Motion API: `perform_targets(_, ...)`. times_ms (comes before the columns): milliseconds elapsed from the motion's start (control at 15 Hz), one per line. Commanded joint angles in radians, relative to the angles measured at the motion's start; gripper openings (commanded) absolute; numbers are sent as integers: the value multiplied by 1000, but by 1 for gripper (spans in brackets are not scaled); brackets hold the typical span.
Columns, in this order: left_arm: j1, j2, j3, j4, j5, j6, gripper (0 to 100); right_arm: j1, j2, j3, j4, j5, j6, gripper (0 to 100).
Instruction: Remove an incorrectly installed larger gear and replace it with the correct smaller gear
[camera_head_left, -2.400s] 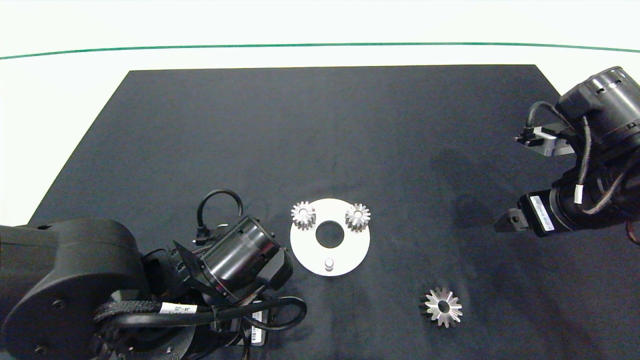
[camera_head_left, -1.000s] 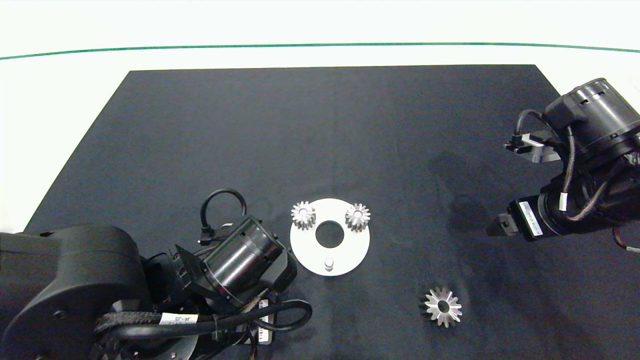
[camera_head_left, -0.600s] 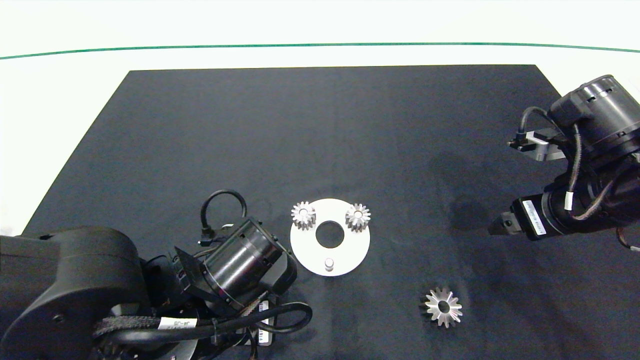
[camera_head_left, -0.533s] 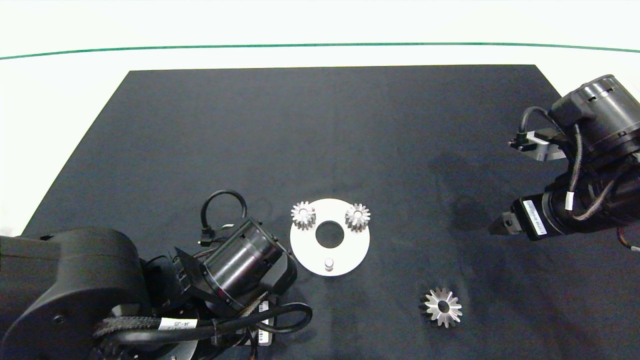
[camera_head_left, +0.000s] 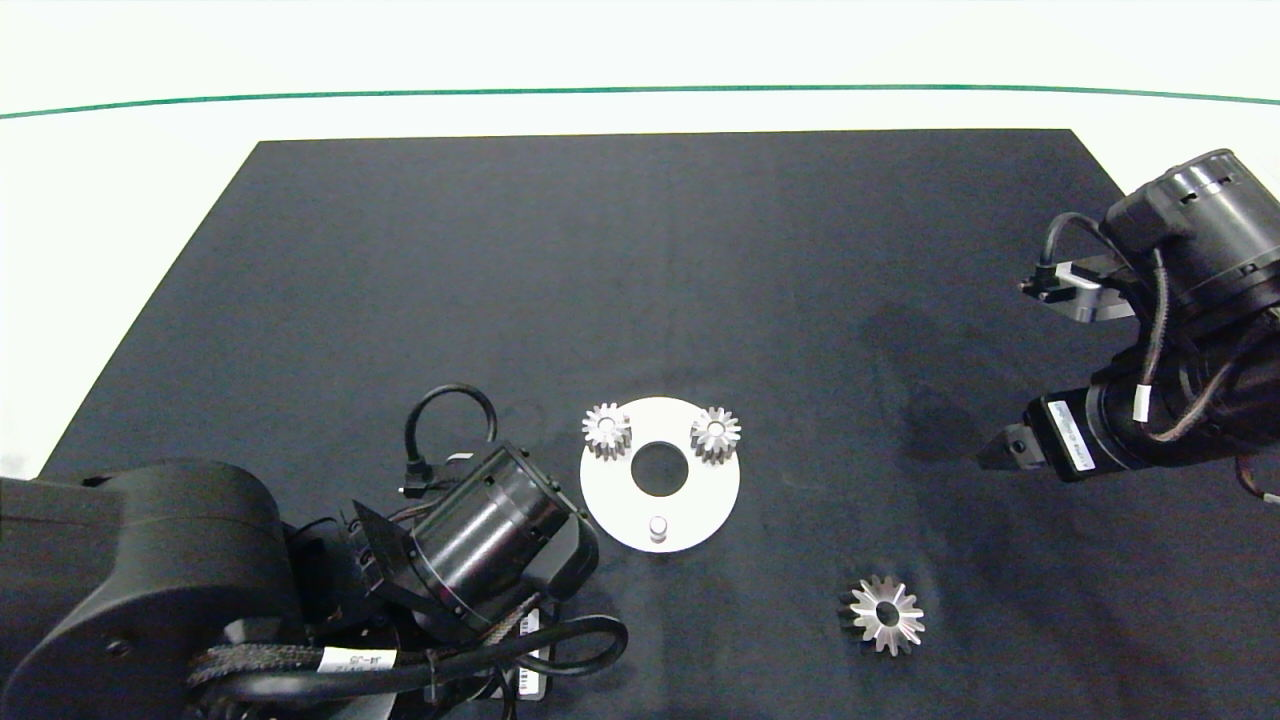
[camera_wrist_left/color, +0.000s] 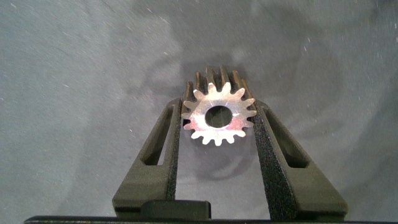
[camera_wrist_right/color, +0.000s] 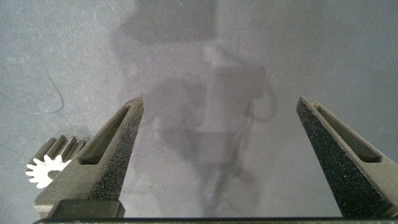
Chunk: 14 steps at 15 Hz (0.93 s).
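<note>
The left hand (camera_wrist_left/color: 216, 134) is sitting at the near left of the desk (camera_head_left: 640, 250), just left of the white disc (camera_head_left: 700, 505). In the head view its fingers are hidden under the arm, but the left wrist view shows them closing on a small gear (camera_wrist_left/color: 217, 116), one finger pressing each side, with the gear's flat face and round hole turned toward the camera. On the disc, two more small gears (camera_head_left: 607, 430) (camera_head_left: 715, 434) are sitting at the far side on either side of the central hole, and a bare peg (camera_head_left: 658, 526) is standing at the near edge. The big gear (camera_head_left: 884, 614) is lying flat on the mat, near and right of the disc, apart from everything. The right hand (camera_wrist_right/color: 217, 162) is hovering at the right side of the desk, fingers spread wide with nothing between them.
</note>
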Motion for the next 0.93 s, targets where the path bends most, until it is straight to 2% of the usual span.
perform_targets(67, -14, -3, 6, 1, 4, -4, 11, 0, -13, 2, 4, -2, 1, 100)
perform_targets(333, -13, 8, -12, -4, 4, -3, 9, 0, -34, 1, 1, -2, -2, 100)
perform_targets(600, -20, -6, -26, -1, 5, -3, 3, 2, -40, 2, 0, -2, -2, 100)
perform_targets(800, -59, -21, -78, 4, 5, 6, 0, -3, -65, 2, 0, -2, -2, 100)
perform_targets(933, -71, -21, -127, 53, 5, 20, 0, -9, -83, 2, 0, -2, -2, 100)
